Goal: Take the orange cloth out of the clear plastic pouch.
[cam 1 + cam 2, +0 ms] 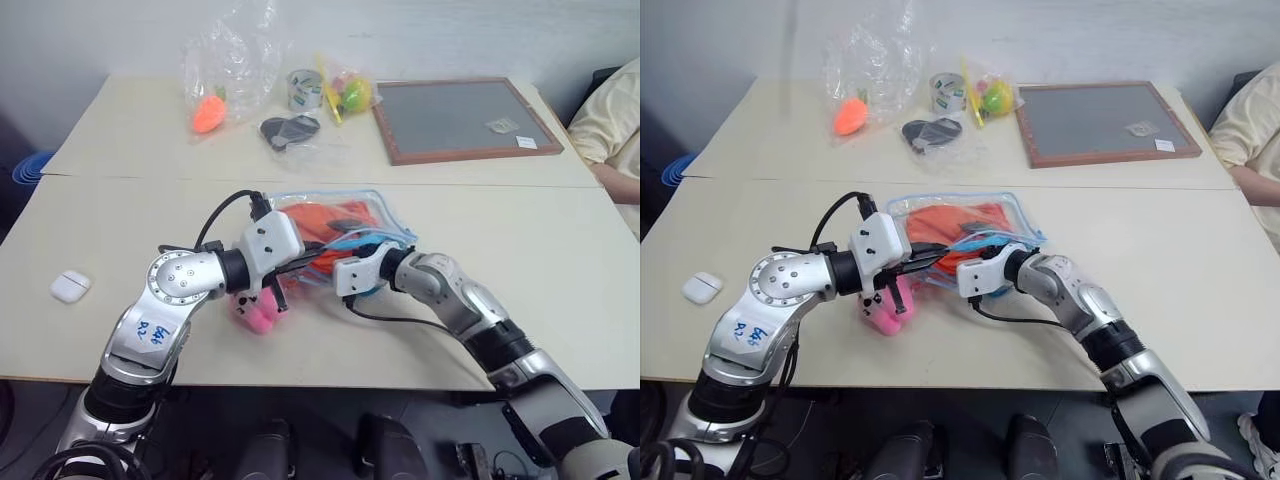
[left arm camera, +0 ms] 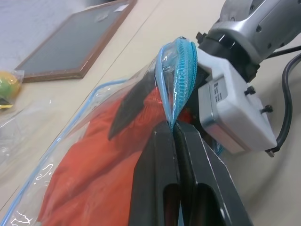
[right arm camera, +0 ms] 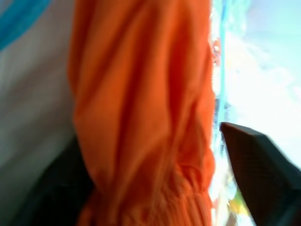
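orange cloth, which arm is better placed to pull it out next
Right. The right tool is at the clear plastic pouch's mouth, its fingers either side of the orange cloth. The left tool is shut on the pouch's blue edge, holding it.

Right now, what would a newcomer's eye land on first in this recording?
The bright orange cloth inside the clear plastic pouch, mid-table, draws the eye first. Both arms meet at it: the left gripper is shut on the pouch's blue zipper edge, while the right gripper has its fingers either side of the cloth at the opening. A pink plush lies just under the left arm, at the near edge.
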### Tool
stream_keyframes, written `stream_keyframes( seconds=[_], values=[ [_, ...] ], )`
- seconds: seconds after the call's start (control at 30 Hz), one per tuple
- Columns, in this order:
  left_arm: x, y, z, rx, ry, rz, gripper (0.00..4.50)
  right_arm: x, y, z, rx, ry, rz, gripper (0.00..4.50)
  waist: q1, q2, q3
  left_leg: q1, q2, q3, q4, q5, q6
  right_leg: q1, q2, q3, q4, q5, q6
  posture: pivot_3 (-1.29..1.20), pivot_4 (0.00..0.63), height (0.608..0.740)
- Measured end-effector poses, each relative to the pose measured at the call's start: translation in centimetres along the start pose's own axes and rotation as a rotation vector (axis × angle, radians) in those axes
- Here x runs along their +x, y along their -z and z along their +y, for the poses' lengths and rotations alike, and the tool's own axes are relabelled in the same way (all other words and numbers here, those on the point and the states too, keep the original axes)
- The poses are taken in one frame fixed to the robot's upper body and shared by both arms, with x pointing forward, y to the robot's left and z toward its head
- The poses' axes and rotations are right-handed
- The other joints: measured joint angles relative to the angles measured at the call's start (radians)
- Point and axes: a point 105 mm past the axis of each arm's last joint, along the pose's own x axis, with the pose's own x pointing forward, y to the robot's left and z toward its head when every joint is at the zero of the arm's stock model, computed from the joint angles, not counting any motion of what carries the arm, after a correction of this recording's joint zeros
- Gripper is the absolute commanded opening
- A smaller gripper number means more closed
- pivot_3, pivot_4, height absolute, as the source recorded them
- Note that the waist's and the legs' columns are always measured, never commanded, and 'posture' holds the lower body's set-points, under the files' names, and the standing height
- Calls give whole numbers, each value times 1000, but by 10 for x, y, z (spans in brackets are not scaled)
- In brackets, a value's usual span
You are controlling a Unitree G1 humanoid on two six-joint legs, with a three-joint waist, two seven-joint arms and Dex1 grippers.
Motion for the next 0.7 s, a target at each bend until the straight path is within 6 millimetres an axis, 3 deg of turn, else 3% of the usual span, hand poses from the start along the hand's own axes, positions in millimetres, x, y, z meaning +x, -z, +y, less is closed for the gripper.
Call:
stream_keyframes(
  seconds=[0.27,0.53,0.7],
  values=[
    [11,-8,14,-150,-96,-66,0,-5,-3,10,-23,-60,-31,48,-1,0,0,-1,0,0,0,0,0,0,0,0,0,0,0,0,150,740],
    [18,8,8,-89,-85,9,0,-17,-6,6,-86,-118,-43,24,0,0,0,-2,0,0,-1,0,0,-1,0,0,-1,0,0,0,150,740],
    [23,17,10,-110,-101,24,0,-41,-14,-16,-194,-130,-88,24,1,0,0,-2,0,0,-1,0,0,-2,0,-1,-2,0,0,0,150,740]
  ],
)
